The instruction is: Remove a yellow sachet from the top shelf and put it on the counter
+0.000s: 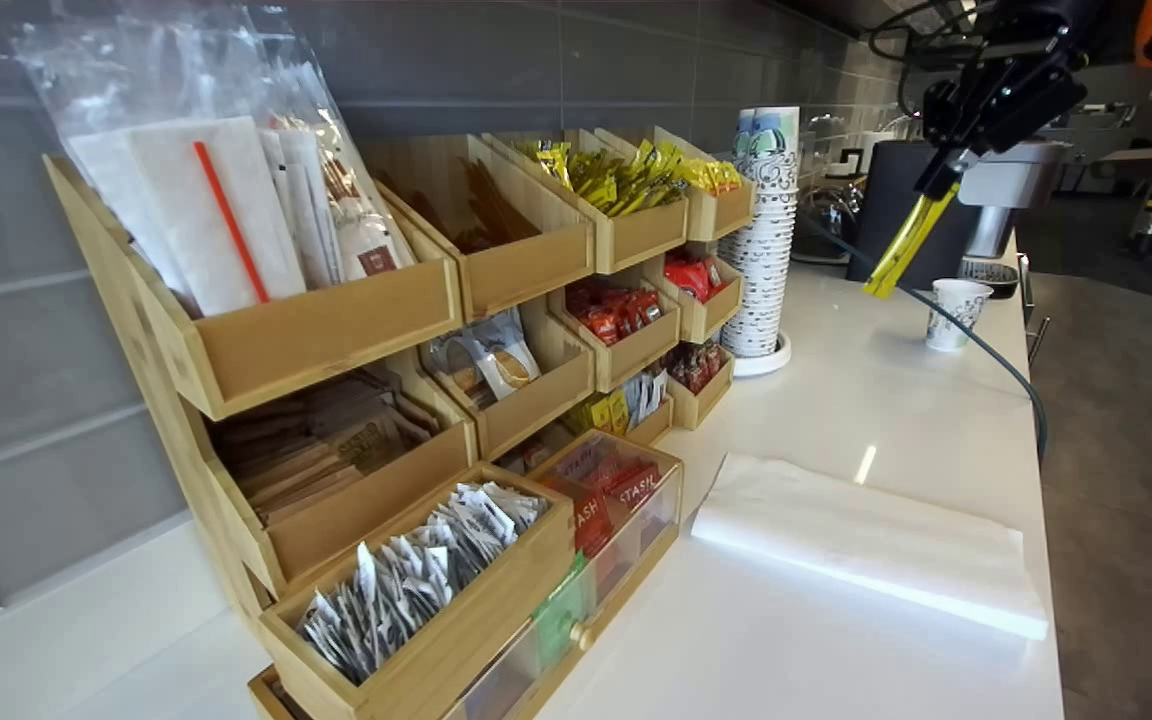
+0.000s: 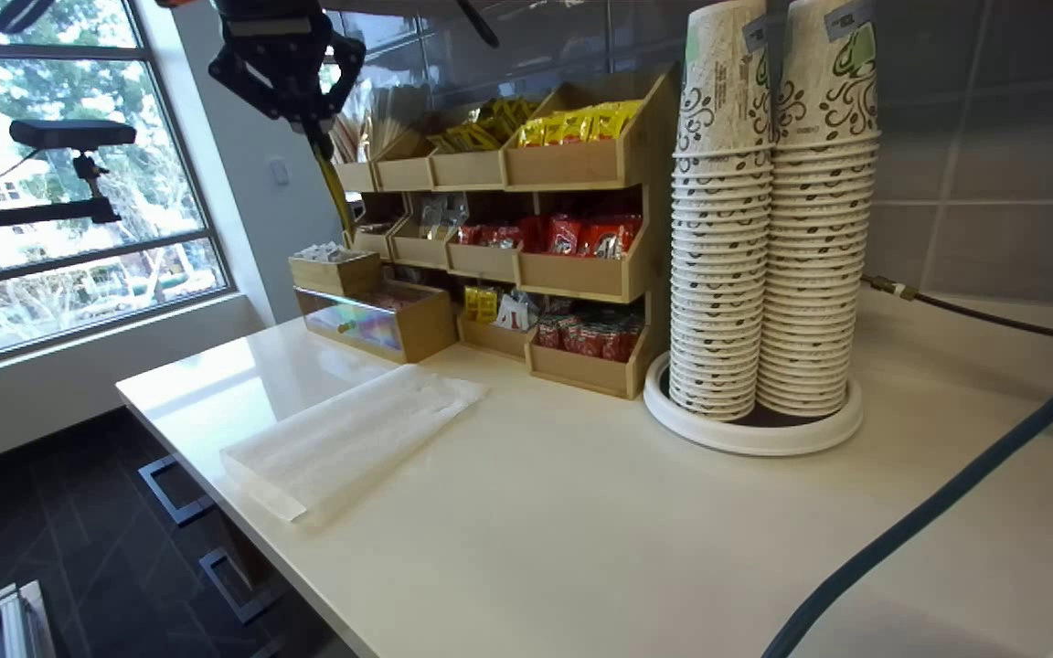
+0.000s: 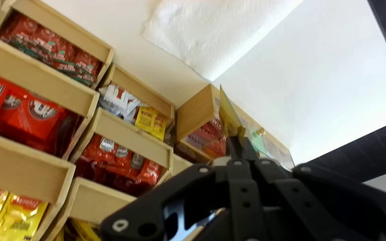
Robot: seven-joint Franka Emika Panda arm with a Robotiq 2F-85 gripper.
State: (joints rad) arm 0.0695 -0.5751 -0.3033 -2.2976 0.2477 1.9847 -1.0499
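Note:
The yellow sachet (image 1: 911,240) is a slim stick hanging down from my gripper (image 1: 944,180) above the counter (image 1: 836,420). It also hangs from the gripper (image 2: 316,139) as a yellow strip (image 2: 333,187) in an exterior view. In the wrist view the fingertips (image 3: 238,142) are closed on one end of the sachet (image 3: 229,115), and its free end points away. The top shelf (image 1: 648,238) holds more yellow sachets in its bins; it also shows in an exterior view (image 2: 563,166) and at the lower left of the wrist view (image 3: 18,170). The gripper is apart from the rack.
A folded white cloth (image 1: 866,540) lies on the counter beside the rack. Tall stacks of paper cups (image 2: 718,265) stand on a round white tray at the rack's end. A single cup (image 1: 956,318) and a hose (image 1: 996,355) are farther along. A wooden drawer box (image 2: 430,324) stands before the rack.

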